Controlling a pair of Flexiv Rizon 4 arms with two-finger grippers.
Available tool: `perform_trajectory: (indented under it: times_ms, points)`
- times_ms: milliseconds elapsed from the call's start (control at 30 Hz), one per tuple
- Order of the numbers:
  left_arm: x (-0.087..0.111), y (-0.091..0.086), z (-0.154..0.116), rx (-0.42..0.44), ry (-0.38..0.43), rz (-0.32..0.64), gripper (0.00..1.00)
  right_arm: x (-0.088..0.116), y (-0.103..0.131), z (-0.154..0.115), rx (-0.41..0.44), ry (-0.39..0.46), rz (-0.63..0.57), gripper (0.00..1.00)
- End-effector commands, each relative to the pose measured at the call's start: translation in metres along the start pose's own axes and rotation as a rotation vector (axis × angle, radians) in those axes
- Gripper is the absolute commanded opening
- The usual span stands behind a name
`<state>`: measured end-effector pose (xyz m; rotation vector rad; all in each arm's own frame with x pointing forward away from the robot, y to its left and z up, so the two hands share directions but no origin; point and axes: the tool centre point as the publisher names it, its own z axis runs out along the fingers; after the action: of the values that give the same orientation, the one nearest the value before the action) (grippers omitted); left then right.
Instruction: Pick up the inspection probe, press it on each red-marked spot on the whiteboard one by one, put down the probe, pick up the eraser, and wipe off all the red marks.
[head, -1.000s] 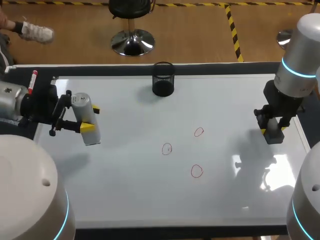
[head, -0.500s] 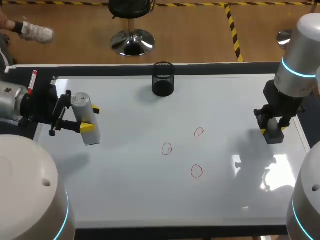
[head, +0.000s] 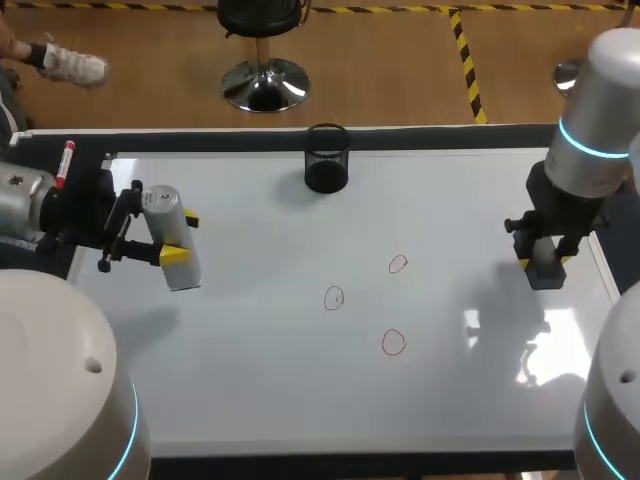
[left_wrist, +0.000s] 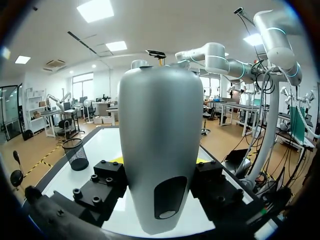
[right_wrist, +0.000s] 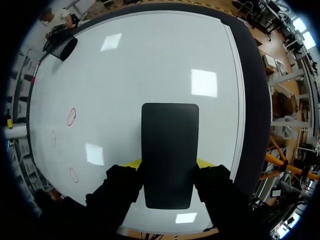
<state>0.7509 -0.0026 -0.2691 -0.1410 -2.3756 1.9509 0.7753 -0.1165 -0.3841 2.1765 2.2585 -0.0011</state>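
The left gripper clamps the silver probe over the whiteboard's left edge, while the right gripper grips the black eraser from both sides near the right edge. Three red rings sit mid-board, well apart from both tools. A black mesh cup stands at the far edge.

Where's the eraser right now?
In the head view the eraser is at the whiteboard's right side, held in the right gripper, well right of the three red marks.
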Motion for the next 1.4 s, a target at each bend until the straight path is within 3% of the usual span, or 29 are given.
perform_trajectory:
  times_ms: [33, 133, 600, 1400]
  points:
    - [0.001, -0.001, 0.000, 0.001, -0.001, 0.003, 0.00, 0.015, -0.013, -0.010, -0.016, -0.044, 0.021, 0.00]
    - [0.001, -0.001, 0.000, 0.001, -0.001, 0.003, 0.00, 0.024, -0.018, -0.013, -0.022, -0.078, 0.045, 0.00]
    - [0.001, -0.001, 0.000, 0.001, -0.001, 0.003, 0.00, 0.060, -0.036, -0.018, -0.046, -0.047, 0.123, 0.00]
    - [0.001, -0.001, 0.000, 0.001, -0.001, 0.003, 0.00, 0.172, -0.056, -0.028, -0.049, -0.092, 0.065, 0.00]
